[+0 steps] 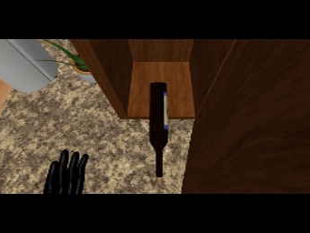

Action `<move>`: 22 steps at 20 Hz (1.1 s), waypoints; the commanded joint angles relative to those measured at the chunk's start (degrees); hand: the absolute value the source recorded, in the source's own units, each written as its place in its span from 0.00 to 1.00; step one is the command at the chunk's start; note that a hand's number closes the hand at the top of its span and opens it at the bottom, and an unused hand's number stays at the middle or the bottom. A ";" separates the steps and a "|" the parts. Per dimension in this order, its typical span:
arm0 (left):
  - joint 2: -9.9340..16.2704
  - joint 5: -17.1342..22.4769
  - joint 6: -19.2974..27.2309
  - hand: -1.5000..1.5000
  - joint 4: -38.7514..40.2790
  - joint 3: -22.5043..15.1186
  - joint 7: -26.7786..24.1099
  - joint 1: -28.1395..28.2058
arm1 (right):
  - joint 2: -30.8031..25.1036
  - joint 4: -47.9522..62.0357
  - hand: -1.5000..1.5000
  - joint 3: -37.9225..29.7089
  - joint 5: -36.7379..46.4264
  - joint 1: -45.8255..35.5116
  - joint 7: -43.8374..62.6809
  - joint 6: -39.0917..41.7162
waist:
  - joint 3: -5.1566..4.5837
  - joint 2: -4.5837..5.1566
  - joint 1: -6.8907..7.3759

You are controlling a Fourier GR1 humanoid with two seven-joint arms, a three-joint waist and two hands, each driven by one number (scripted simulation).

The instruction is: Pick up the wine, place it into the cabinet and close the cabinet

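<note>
At frame centre, the wine bottle (159, 127) lies lengthwise, base inside the open cabinet (161, 86), neck pointing toward the lower edge. Left hand (66, 175), lower left, rests with fingers straight, holding nothing. Right hand out of sight.

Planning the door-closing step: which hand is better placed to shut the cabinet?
Probably right: the open door fills the view's right side. The left hand rests open at the lower left, left of the wine bottle. No right hand shows.

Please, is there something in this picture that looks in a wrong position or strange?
Yes. The dark glass wine bottle lies on its side, its base on the open wooden cabinet shelf and its neck sticking out over the speckled granite counter. No hand holds it; the black left hand rests open at the lower edge.
</note>
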 commanded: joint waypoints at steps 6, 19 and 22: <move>5.75 5.75 -6.32 0.00 -3.49 10.88 -2.27 5.26 | 1.30 -12.08 1.00 9.06 -9.12 8.96 7.67 -0.31 | -0.05 -0.12 -0.51; 16.14 15.61 -17.76 0.00 -8.24 27.62 -2.33 16.64 | 6.55 -9.11 1.00 34.43 8.93 4.21 6.65 -3.57 | -0.10 -0.46 0.07; 16.19 17.37 -20.99 0.00 -6.88 29.73 -3.15 18.11 | 7.40 -10.93 1.00 39.79 11.37 3.73 8.52 -8.53 | -0.19 -0.74 -0.28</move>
